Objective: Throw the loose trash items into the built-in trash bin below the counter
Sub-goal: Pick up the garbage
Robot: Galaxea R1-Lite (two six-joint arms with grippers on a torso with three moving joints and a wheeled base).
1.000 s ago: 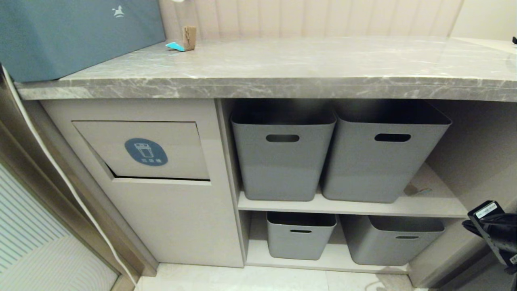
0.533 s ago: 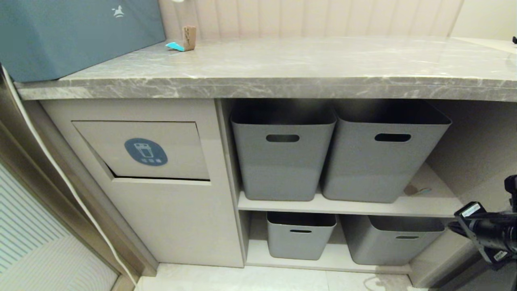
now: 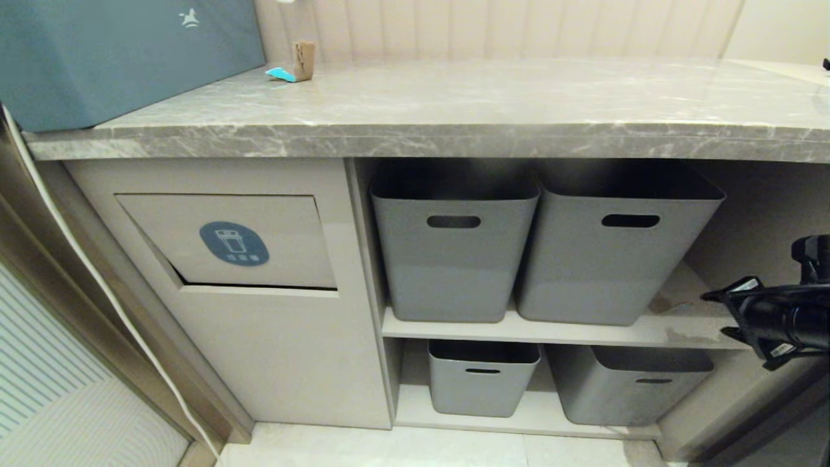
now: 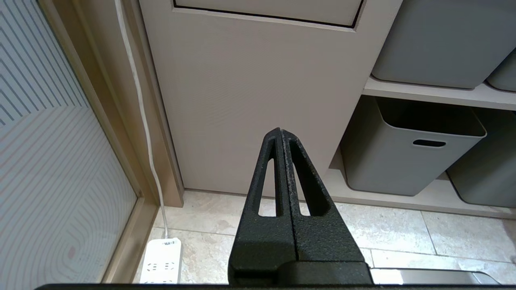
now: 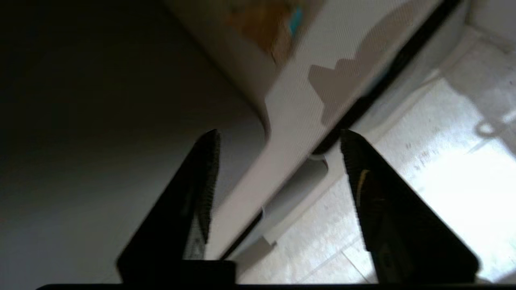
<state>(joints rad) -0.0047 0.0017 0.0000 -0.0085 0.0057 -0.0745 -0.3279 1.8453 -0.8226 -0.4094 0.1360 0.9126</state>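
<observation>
a: what did the head view show?

b: the grey marble tabletop (image 3: 454, 110) ran across the top. at its far left, just beside the teal box (image 3: 117, 58), stood a brown cardboard scrap (image 3: 303, 60) with a turquoise bit (image 3: 281, 74) touching its base. below the tabletop, on the left, was the trash bin flap (image 3: 227, 240) with its blue oval sticker. to its right, four grey baskets (image 3: 454, 246) sat on two shelves. another brownish scrap (image 3: 663, 303) lay on the upper shelf (image 3: 583, 332), just right of the right-hand basket. the right hand (image 3: 716, 314) reached in from the right edge, level with that shelf, near the scrap but not touching it.

a: and the left wrist view?

b: the left hand (image 4: 281, 131) hung low before the cabinet front (image 4: 258, 100), its fingers pressed together, holding nothing. a white power strip (image 4: 163, 262) lay on the tiled floor (image 4: 403, 237).

a: the right wrist view?

b: blurred. the right hand's fingers (image 5: 201, 177) stood apart with nothing between them, pointing along the shelf edge. a brown and turquoise smear (image 5: 274, 24) showed farther along.
</observation>
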